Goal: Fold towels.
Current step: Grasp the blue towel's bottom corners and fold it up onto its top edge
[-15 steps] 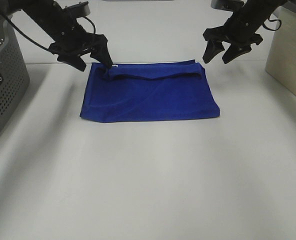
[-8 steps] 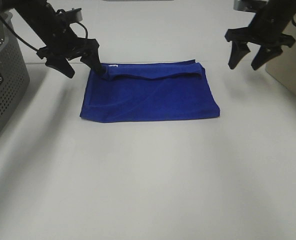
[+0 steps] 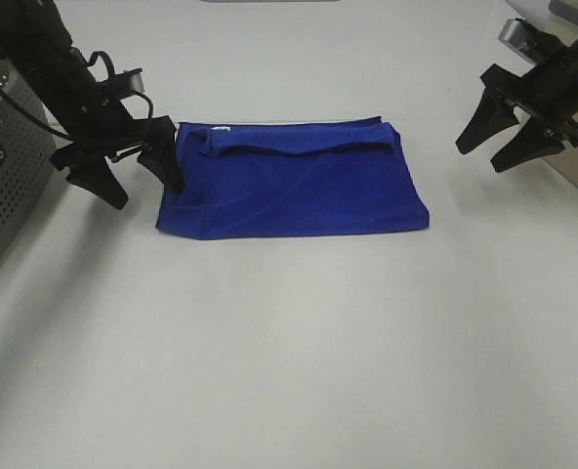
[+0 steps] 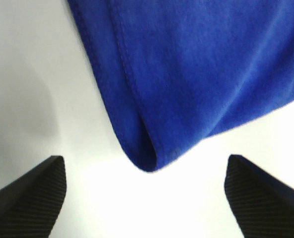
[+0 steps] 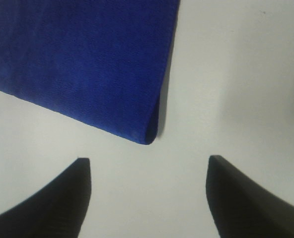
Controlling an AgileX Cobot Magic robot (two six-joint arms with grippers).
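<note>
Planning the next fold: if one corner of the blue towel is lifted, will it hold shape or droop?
Probably droops: the towel lies in soft layers with a rumpled flap along its far edge, so a lifted corner would likely sag and unfold. Its nap probably grips the ribbed fingers.

Left gripper [image 3: 147,195], right gripper [image 3: 480,158] wider apart, on either side of towel [image 3: 299,191].
</note>
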